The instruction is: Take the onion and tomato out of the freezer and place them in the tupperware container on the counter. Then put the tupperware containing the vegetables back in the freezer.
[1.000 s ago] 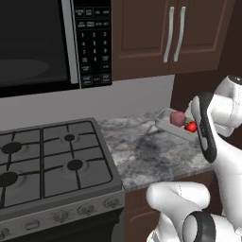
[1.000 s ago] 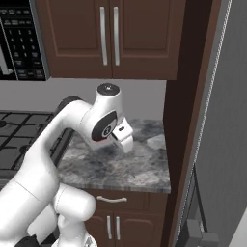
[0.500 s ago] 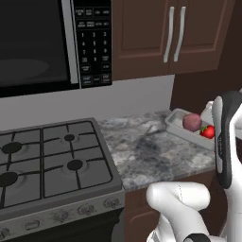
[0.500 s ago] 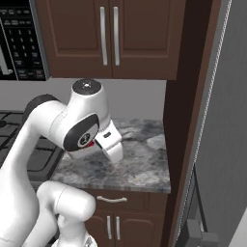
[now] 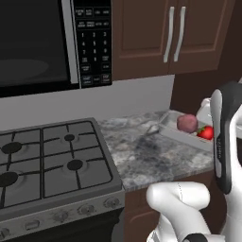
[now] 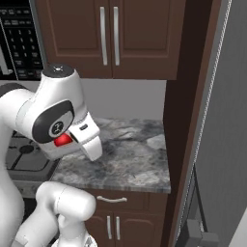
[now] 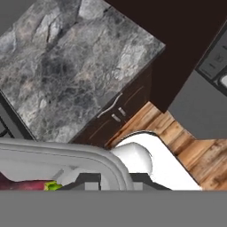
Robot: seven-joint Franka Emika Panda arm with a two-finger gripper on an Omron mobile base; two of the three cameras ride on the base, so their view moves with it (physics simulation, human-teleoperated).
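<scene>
Grey-and-white marbled stone counter [image 5: 142, 151] runs between the black gas stove top [image 5: 52, 156] on the left and a tall pale grey freezer [image 6: 226, 120] on the right. At its right end a shallow translucent grey-white tupperware container [image 5: 176, 133] is lifted, the gripper [image 7: 91, 179] clamped on its rim. Inside, the dull mauve-red onion [image 5: 187, 123] sits beside the glossy bright red tomato [image 5: 205, 133]. Farther back hang dark brown wooden cabinets [image 5: 184, 33]

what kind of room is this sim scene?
A rendered home kitchen, by the look: black gas stove top, black microwave above it, and grey-white marbled stone counter on dark brown wooden cabinets.
</scene>
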